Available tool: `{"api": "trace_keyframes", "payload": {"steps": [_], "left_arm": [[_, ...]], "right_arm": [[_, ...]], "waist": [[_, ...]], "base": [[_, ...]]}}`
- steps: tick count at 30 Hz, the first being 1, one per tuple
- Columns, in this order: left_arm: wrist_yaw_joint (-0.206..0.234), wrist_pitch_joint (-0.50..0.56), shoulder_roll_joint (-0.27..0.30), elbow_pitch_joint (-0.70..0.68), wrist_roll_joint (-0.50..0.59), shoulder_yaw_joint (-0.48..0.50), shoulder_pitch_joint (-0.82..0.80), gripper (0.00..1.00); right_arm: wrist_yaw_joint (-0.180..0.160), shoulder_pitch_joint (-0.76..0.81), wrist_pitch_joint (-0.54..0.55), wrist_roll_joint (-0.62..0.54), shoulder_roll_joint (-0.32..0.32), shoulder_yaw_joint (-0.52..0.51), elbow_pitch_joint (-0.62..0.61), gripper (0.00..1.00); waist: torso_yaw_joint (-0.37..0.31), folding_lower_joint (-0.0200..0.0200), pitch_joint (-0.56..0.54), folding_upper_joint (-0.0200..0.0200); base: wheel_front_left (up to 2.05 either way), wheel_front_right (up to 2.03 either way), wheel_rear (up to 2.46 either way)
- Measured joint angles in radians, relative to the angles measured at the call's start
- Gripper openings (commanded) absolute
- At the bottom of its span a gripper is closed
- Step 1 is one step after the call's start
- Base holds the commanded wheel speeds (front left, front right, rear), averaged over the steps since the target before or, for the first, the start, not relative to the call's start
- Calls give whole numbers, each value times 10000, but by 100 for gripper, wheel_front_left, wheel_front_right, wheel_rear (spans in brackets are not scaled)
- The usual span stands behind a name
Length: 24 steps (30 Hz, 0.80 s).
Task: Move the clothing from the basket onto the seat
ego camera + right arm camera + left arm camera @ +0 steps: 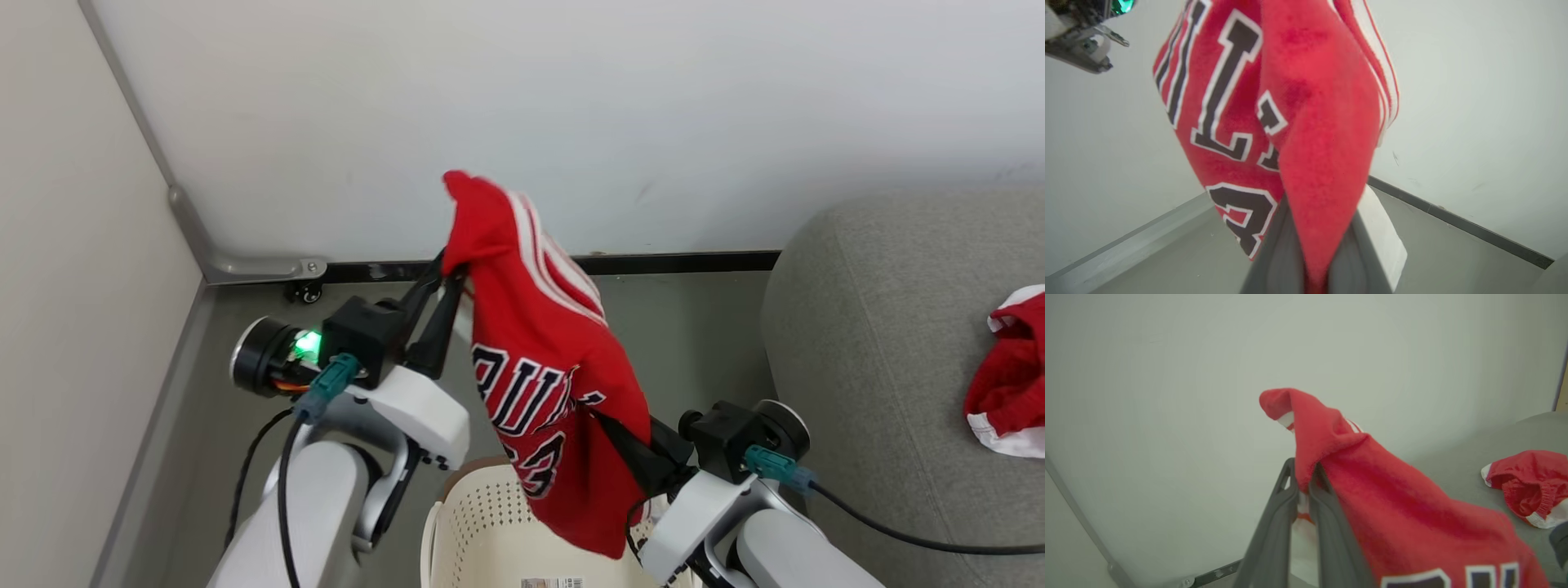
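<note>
We read the jersey (547, 359) as held by both tools, lifted clear above the basket (482, 506).

Left tool (451, 276): closed on a fold of red fabric near the garment's upper end. In the left wrist view the cloth is pinched between the two dark fingers (1278, 522), w/ a short tip of fabric standing up past them.

Right tool (608, 425): clamped on the lower part of the jersey, just beside the dark lettering. In the right wrist view we see red cloth running down between its fingers.

Jersey hangs on a slant between the two grip pts, white stripes on the upper side, lower hem dangling over the basket's opening.

Basket stands on the floor (702, 327), between the two forearms.

The shorts (1008, 376) lie crumpled on the seat (882, 343), on the robot's right, well apart from the jersey. A pale wall (571, 106) stands behind.
</note>
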Motion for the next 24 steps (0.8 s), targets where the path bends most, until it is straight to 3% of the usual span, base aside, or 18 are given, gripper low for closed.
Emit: {"api": "trace_keyframes", "payload": {"steps": [8,9,10,11,12,24], "left_arm": [[77,-81,268,993,-270,424,251,0],[77,-109,291,1081,-316,447,297,5],[75,-167,314,1170,-401,481,360,39],[75,-171,324,1252,-491,525,402,87],[73,-201,322,1306,-569,579,434,100],[59,-1001,454,1290,-926,1080,616,100]], "right_arm": [[0,532,-136,742,-353,-15,-742,0],[0,596,-142,851,-376,-61,-878,0],[0,660,-153,1007,-393,-142,-1035,0],[0,677,-184,1187,-412,-261,-1154,0],[0,676,-219,1319,-447,-412,-1323,0],[0,1127,-307,1824,-1360,-2240,-2334,0]], "waist": [[-327,0,-63,0],[-368,0,-75,0],[-409,0,-86,0],[-448,0,-97,0],[-486,0,-109,0],[-816,0,-224,0]], "base": [[0,0,0],[0,0,0],[0,0,0],[0,0,0],[0,0,0],[0,0,0]]}}
